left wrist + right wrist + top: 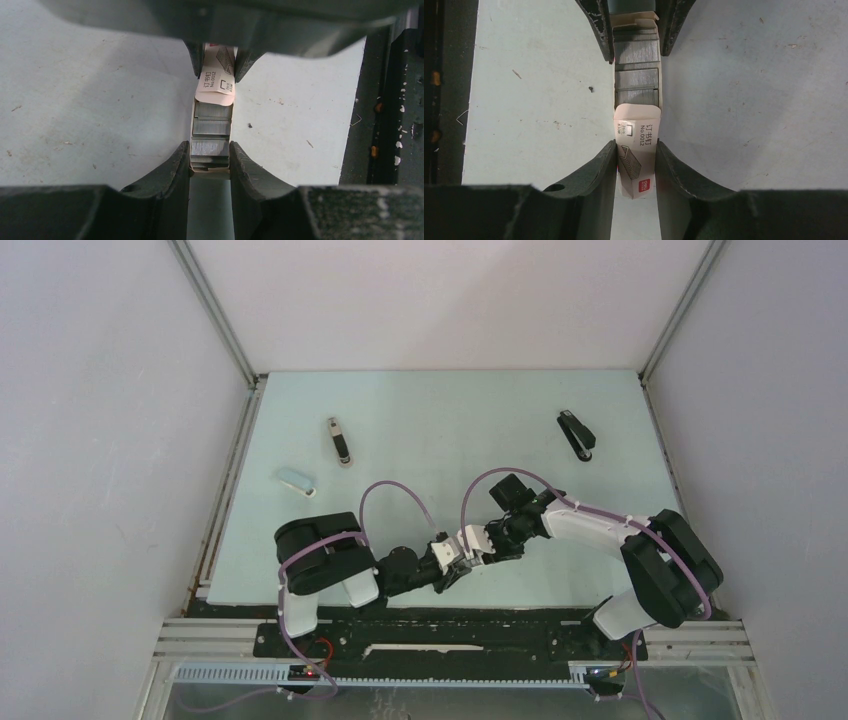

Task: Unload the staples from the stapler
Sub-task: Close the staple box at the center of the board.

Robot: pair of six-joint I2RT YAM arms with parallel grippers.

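left gripper [210,151] and right gripper [635,149] both pinch the little box [639,131]; stapler [340,441] lies well ahead-left of them, pointing lengthwise away, left gripper nearer.

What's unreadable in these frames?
Slim black stapler with silver top: top view only, too small to see whether it is loaded.
Pale blue oblong: top view, too small to identify.
White labelled card box: wrist views, its sleeve hides the tray's covered end.
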